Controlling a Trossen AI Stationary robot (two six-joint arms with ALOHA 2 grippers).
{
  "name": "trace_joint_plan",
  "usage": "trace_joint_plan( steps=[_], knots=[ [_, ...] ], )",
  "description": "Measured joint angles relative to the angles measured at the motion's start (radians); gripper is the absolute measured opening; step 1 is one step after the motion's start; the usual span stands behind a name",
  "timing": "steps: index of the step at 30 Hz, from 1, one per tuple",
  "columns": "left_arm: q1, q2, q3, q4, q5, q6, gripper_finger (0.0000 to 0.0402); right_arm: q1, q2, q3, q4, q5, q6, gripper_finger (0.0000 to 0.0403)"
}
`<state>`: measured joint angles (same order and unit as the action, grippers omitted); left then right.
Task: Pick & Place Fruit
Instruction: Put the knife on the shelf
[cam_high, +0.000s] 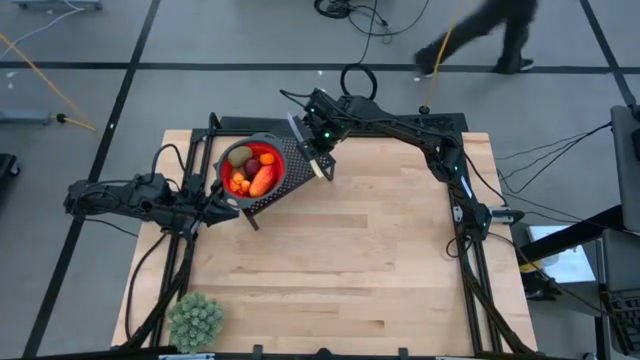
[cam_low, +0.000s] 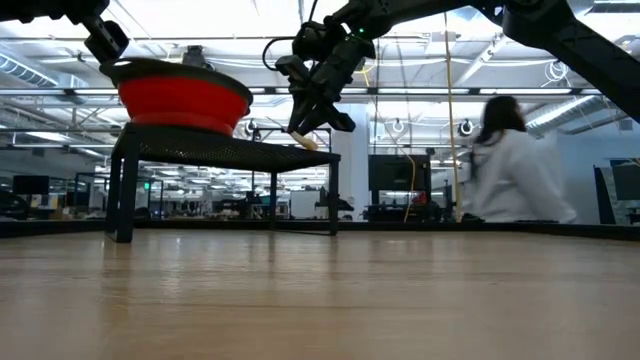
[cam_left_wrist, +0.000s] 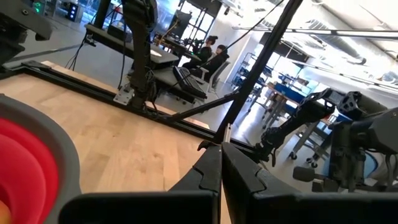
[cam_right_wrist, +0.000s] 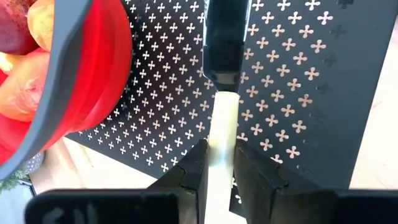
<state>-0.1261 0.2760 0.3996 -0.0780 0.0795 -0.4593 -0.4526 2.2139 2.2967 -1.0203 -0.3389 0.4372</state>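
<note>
The left gripper reaches in level from the table's left edge, fingers pinched together at the grey rim of the red bowl — whether rim lies between them is hidden. The fruit sits heaped in that bowl on the black perforated stand. Farther back, the right gripper angles down over the stand's far corner, still part open around a pale stick — its lower end is cut off.
</note>
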Motion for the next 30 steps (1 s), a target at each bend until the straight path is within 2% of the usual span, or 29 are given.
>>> trace_joint_plan(
  steps=[12,30],
  knots=[
    [0.000,0.000,0.000,0.000,0.013,-0.022,0.0007,0.008,0.062,0.000,0.047,-0.007,-0.005,0.0059],
    [0.000,0.000,0.000,0.000,0.021,-0.047,0.0007,0.005,0.062,0.000,0.073,-0.003,-0.004,0.0059]
  ],
)
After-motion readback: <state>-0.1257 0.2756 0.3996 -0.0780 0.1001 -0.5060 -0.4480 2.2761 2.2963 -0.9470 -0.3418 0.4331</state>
